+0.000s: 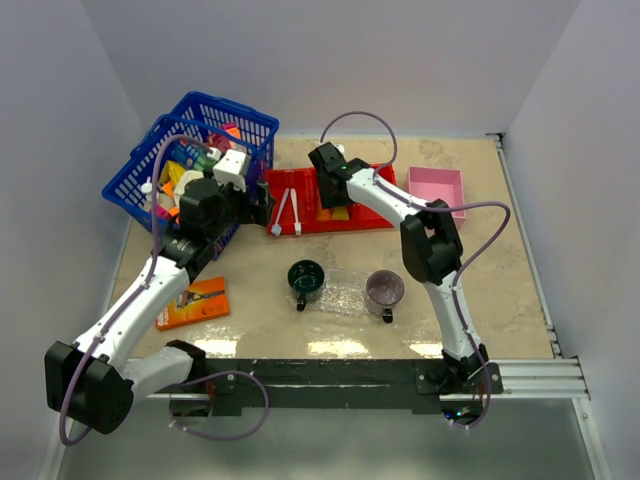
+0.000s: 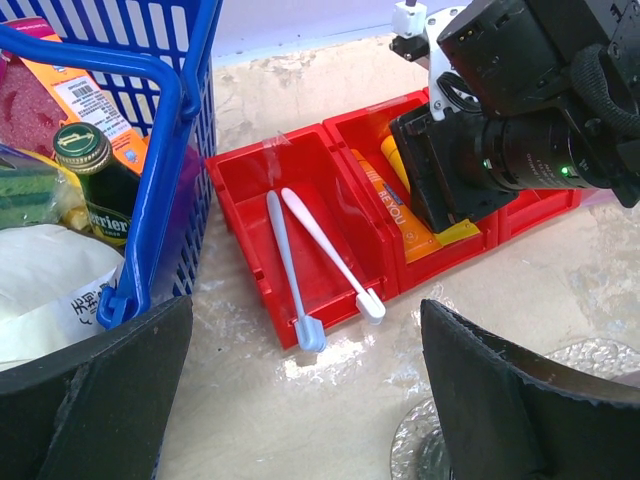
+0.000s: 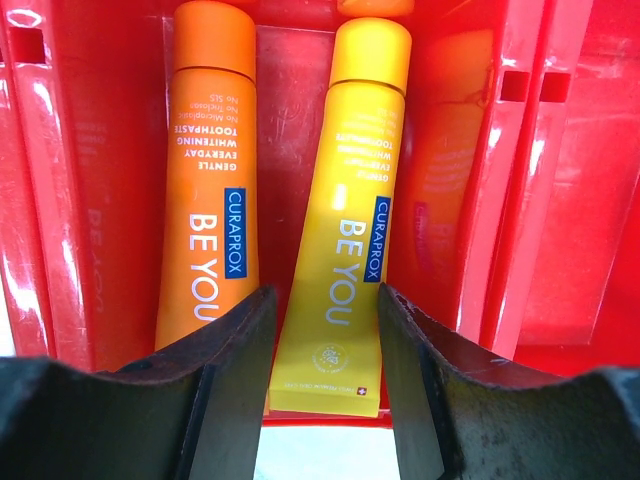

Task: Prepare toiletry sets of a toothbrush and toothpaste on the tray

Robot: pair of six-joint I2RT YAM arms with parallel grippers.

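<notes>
Red bin (image 2: 250, 215): two toothbrushes (image 2: 325, 252), two tubes (image 3: 345, 210); right jaws straddle yellow; left jaws wide, empty.

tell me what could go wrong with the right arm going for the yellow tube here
1. The orange tube lies right beside the yellow tube; one finger of the right gripper already overlaps it and may drag or pinch it.
2. The fingers flank the tube's flat crimped tail, so it might slip.
3. The red bin has narrow walls that could catch a finger.

I see an orange tube (image 3: 205, 170) beside a yellow tube (image 3: 345, 230) in my red bin (image 3: 560, 200), both lettered white.
</notes>
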